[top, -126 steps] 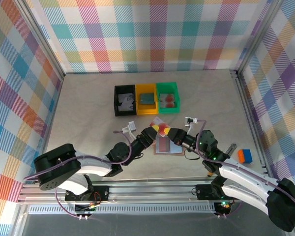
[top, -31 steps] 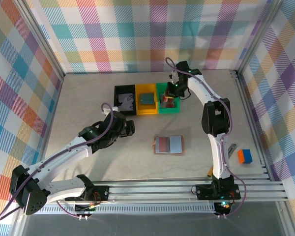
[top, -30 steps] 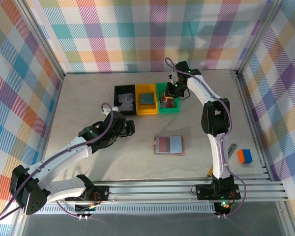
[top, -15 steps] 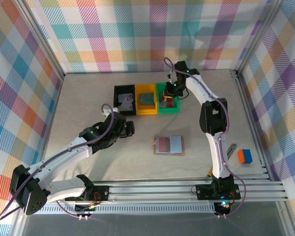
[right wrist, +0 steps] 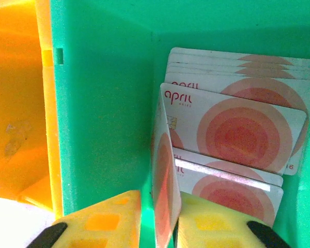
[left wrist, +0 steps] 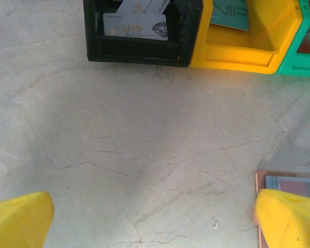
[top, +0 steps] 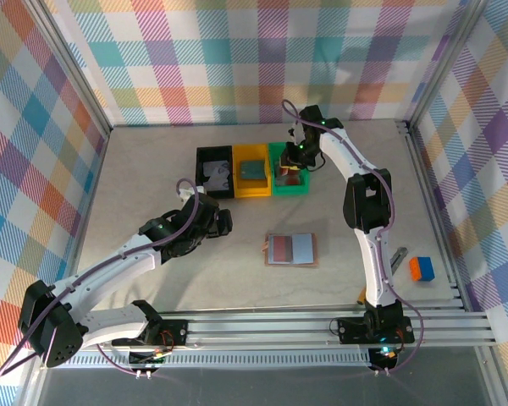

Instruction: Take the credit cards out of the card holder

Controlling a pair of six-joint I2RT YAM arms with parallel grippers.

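Right hand [right wrist: 157, 200] is hovering barely open around an upright credit card [right wrist: 165, 175]; it should be widening before lifting.

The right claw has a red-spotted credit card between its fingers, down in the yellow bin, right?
Wrong bin. The right claw has the red-spotted credit card between its fingers, down in the green bin, not the yellow one. The right wrist view shows it.

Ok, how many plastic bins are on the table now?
3, side by side in a row: black bin on the left, yellow bin in the middle, green bin on the right. No others seem hidden.
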